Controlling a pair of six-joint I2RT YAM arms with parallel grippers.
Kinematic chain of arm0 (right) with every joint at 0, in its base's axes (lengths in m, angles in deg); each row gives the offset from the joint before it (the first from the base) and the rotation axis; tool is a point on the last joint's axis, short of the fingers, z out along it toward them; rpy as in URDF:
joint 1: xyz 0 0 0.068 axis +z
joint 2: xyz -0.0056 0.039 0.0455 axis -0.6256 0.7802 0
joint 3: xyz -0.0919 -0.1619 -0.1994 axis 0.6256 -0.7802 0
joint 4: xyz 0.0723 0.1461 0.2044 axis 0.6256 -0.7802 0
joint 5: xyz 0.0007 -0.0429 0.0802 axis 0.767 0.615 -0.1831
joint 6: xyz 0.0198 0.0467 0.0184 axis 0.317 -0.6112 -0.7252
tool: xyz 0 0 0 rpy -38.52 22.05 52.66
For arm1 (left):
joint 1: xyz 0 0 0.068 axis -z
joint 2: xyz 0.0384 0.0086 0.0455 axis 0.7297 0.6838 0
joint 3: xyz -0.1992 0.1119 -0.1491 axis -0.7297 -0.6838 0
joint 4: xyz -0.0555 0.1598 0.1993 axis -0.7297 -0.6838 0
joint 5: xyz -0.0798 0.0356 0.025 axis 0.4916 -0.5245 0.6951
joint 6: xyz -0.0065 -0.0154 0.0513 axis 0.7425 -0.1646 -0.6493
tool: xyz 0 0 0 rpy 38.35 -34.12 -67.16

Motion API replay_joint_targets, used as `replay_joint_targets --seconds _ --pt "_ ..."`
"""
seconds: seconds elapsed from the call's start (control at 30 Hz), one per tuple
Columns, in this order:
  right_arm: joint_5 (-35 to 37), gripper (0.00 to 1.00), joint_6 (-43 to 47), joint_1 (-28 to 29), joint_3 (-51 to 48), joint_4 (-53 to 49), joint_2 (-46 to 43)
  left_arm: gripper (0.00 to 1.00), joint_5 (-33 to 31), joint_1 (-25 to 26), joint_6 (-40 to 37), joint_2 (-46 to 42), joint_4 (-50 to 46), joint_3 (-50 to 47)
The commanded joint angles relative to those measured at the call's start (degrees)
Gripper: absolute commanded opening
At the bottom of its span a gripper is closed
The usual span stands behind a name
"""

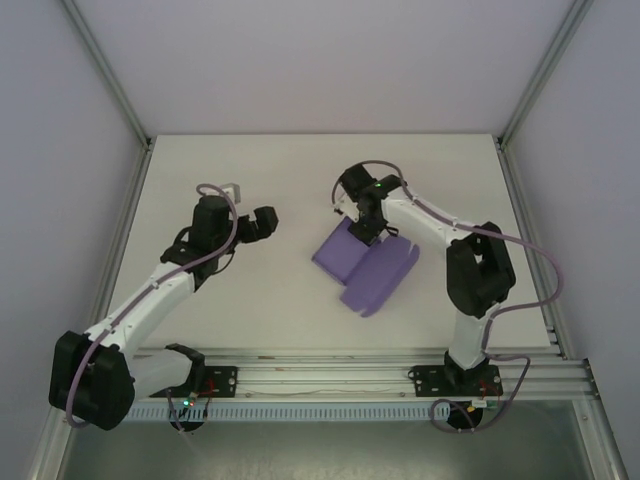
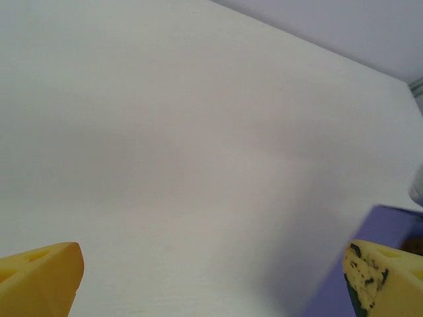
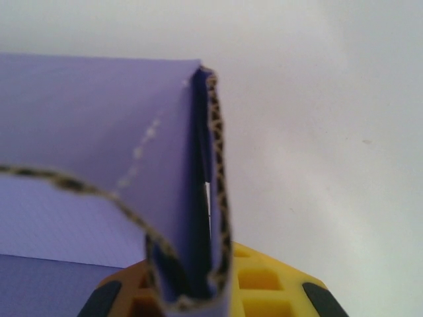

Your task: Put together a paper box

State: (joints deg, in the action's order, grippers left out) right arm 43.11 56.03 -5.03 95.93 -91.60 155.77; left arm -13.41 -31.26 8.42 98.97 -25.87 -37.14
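The purple paper box [image 1: 365, 265] lies half folded on the white table, right of centre, one panel raised and a flat flap spread toward the near side. My right gripper [image 1: 366, 232] is shut on the box's folded far wall; in the right wrist view the doubled purple card [image 3: 198, 218] stands pinched between the yellow fingers [image 3: 264, 281]. My left gripper [image 1: 262, 224] hangs open to the left of the box, apart from it. Its yellow fingertips [image 2: 39, 277] stand wide in the left wrist view, with a corner of the paper box [image 2: 390, 224] at the right edge.
The white table [image 1: 250, 180] is framed by aluminium posts and side walls. A slotted rail [image 1: 330, 375] carrying both arm bases runs along the near edge.
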Motion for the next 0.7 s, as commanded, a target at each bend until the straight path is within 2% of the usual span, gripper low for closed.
replay_joint_targets --seconds 0.0,0.1,0.17,0.27,0.4,0.53,0.6,0.67 --pt "13.67 0.02 22.54 3.29 7.24 -9.66 4.13 1.00 -2.37 -1.14 0.33 -1.66 -1.87 -2.28" --pt "25.28 0.02 29.04 5.87 11.75 -10.70 10.11 1.00 -2.49 -1.62 0.81 -2.84 -1.08 -3.93" --pt "27.73 0.02 33.22 6.95 12.34 -8.53 12.75 1.00 -2.49 -1.79 0.93 -3.27 -0.81 -4.59" --pt "24.94 0.02 39.24 8.64 9.97 1.58 13.73 1.00 -3.08 -2.16 0.66 -3.31 -1.62 -4.64" --pt "16.69 0.02 43.53 10.33 5.90 12.29 12.74 1.00 -2.61 -2.45 0.63 -2.83 -2.06 -4.64" --pt "15.04 0.08 47.10 10.80 2.59 21.06 14.16 1.00 -2.82 -2.64 0.90 -2.40 -2.37 -4.74" --pt "14.05 0.17 47.76 10.85 1.49 23.64 14.57 1.00 -3.13 -2.75 0.89 -2.28 -2.90 -4.61" --pt "13.33 0.33 46.92 10.78 2.49 22.80 14.62 1.00 -3.48 -2.87 0.95 -2.29 -3.20 -4.55"
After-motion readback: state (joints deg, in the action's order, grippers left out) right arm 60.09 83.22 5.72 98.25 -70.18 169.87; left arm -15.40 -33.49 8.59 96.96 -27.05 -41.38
